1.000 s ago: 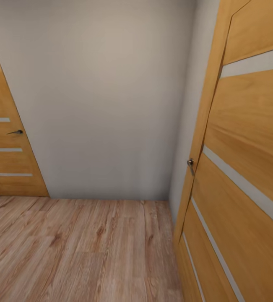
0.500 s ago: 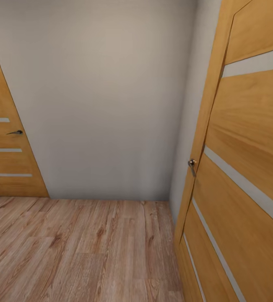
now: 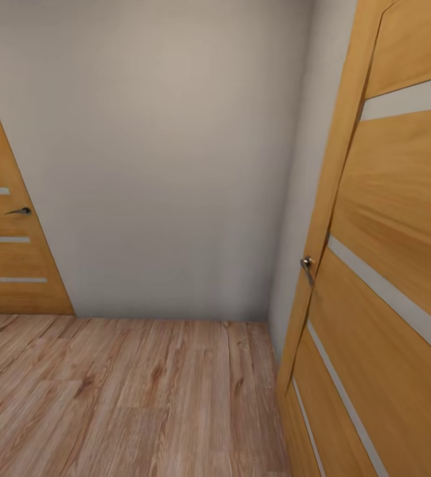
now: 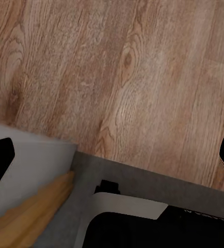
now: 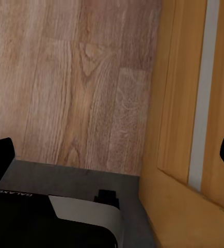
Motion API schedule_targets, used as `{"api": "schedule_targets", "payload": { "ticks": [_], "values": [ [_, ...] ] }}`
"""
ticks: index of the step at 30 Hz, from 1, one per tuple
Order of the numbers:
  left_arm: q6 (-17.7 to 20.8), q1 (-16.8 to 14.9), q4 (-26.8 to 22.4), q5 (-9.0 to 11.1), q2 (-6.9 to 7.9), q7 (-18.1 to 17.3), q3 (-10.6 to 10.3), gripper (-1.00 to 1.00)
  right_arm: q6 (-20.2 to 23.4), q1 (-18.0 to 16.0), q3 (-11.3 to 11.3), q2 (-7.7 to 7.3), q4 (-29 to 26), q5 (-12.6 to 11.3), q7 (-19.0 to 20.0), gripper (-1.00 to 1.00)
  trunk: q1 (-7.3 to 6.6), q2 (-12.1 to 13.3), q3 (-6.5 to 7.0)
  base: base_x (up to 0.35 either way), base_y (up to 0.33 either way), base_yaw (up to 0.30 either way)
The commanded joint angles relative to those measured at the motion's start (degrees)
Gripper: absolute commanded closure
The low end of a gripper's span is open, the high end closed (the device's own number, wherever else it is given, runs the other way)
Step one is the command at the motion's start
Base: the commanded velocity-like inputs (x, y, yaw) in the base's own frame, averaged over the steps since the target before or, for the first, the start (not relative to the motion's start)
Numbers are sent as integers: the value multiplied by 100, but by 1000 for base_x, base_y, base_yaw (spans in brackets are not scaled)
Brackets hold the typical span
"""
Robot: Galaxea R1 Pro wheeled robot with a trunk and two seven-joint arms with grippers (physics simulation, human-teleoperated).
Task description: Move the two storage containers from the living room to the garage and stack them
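— Grippers first: the left gripper (image 4: 112, 155) shows its two dark fingertips at opposite edges of its wrist view, spread wide with nothing between them but wood plank floor (image 4: 122, 67). Same for the right gripper (image 5: 112, 155), spread wide and empty, with a wooden door (image 5: 194, 103) close beside it.

— And the storage containers?

— Not to be seen from here. Ahead is a plain grey wall (image 3: 169, 152), a door with a lever handle (image 3: 20, 211) on the left, and a second door (image 3: 387, 265) very near on the right, its handle (image 3: 306, 265) just beside the corner.

— So it's travelling, I'd judge.

— Yes, a driving step. Doing it well means keeping the base off that right-hand door, turning slowly in this tight corner, and keeping both arms tucked so nothing clips the frame.
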Motion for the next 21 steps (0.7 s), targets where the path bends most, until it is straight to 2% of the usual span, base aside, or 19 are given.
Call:
{"api": "schedule_targets", "payload": {
  "ticks": [1,17,21],
  "values": [
    [-21,-6,8,-11,1,-12,28,-100,-20,-6,36,0,6,-13,10,-100,7,-12,-13,302,0,0],
    [-16,-6,8,-11,1,-12,24,-100,-21,-6,29,7,6,-13,10,-100,7,-12,-13,36,0,0],
    [-13,-6,8,-11,1,-12,28,-100,-20,-6,32,7,6,-13,10,-100,7,-12,-13,226,0,0]
  ]
}}
